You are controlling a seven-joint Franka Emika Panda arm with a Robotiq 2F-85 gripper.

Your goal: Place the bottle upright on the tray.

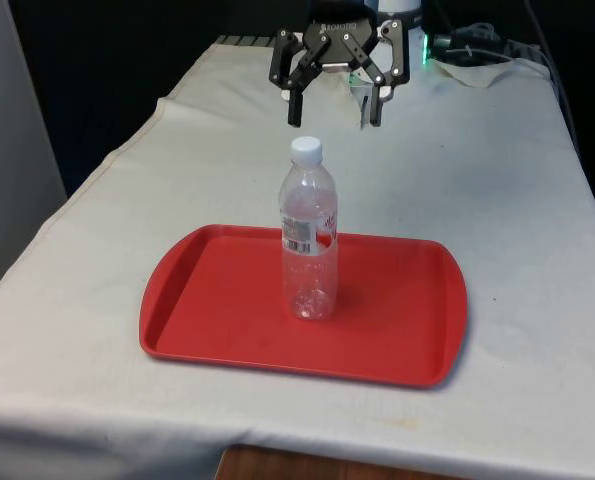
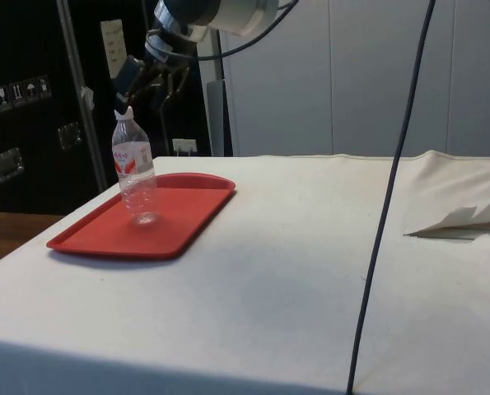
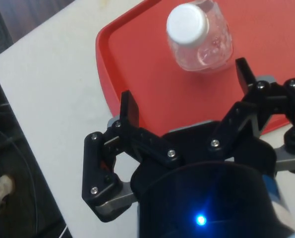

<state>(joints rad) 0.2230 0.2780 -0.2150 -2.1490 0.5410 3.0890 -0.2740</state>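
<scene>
1. One red tray (image 1: 197,300) lay on the white-clothed table (image 1: 87,300), close to the table's near edge in the front view, its long sides running along that edge.
2. A clear plastic bottle (image 1: 308,240) with a white cap (image 1: 306,149) stood upright on the tray, about midway between the tray's short ends.
3. The black gripper (image 1: 335,112) hung in the air above and behind the bottle, its two fingers (image 1: 295,105) spread wide apart, holding nothing and touching nothing.
4. Crumpled cloth (image 1: 477,68) lay toward the table's far right corner in the front view.
</scene>
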